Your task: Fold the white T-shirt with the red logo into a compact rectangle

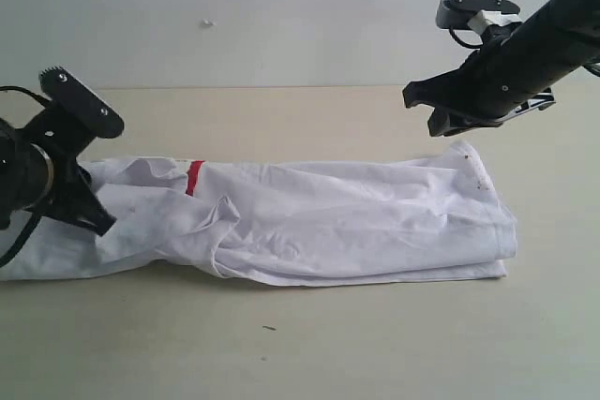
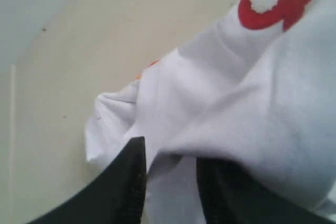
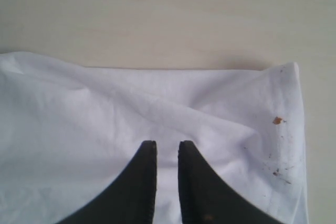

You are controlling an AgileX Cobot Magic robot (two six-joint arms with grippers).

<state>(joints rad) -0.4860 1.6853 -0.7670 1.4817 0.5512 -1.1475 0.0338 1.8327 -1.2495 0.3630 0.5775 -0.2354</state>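
Folding looks partway done: the white T-shirt [image 1: 356, 222] lies across the middle of the pale desk [image 1: 281, 353] as a long, low band. It seems already doubled lengthwise, with layered edges showing along its near side. It is not yet a compact rectangle; I judge the two ends still have to be brought in over each other and the creases smoothed.

At the left end, the left claw [image 2: 170, 153] has its dark fingers a little apart with a bunched fold of shirt between them, seemingly pinching it. The cloth rises in a small peak there. Just beside that, a short stretch of the red logo [image 1: 194, 177] shows. Seen close from the left wrist, it is thick red outline around fuzzy white shapes.

Above the right end, clear of the cloth, hangs the right claw [image 3: 168, 144]. Its tapered black fingers are pressed almost together and hold nothing.

The fabric is soft, matte and thin, wrinkled in broad ripples. The right end is squarer and flatter, dotted with a few brown specks [image 3: 277, 120]. The desk is smooth and beige.
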